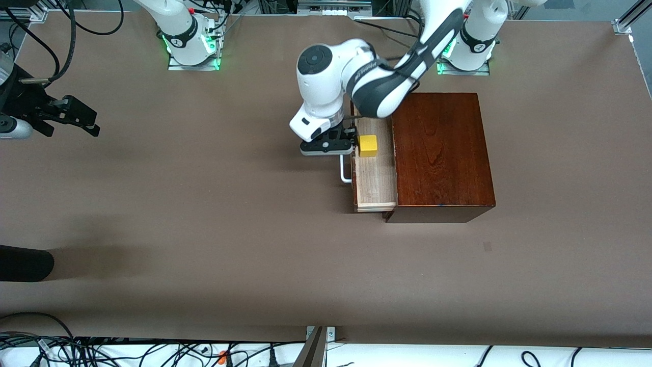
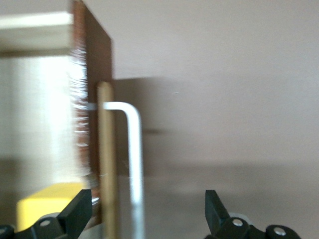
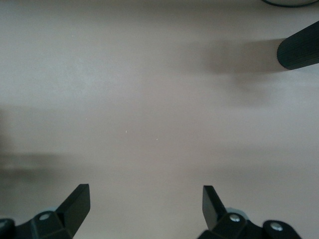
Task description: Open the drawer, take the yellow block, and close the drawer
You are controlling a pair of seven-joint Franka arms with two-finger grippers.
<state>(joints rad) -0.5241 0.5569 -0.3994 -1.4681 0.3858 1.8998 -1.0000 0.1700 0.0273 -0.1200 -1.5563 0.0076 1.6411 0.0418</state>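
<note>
The drawer (image 1: 376,179) of the dark wooden box (image 1: 440,153) stands pulled out toward the right arm's end of the table, showing its pale inside. The yellow block (image 1: 368,145) lies in it. My left gripper (image 1: 328,148) is open and empty, low over the drawer's front by the white handle (image 1: 346,171), beside the block. In the left wrist view the handle (image 2: 132,159) and the drawer front (image 2: 99,64) lie between the open fingers of my left gripper (image 2: 148,209), with the block (image 2: 45,209) by one finger. My right gripper (image 1: 84,120) waits open at the right arm's end of the table.
A black rounded object (image 1: 25,262) reaches in over the table edge at the right arm's end, nearer the front camera; it also shows in the right wrist view (image 3: 299,50). My right gripper (image 3: 146,204) is over bare brown tabletop (image 1: 204,214).
</note>
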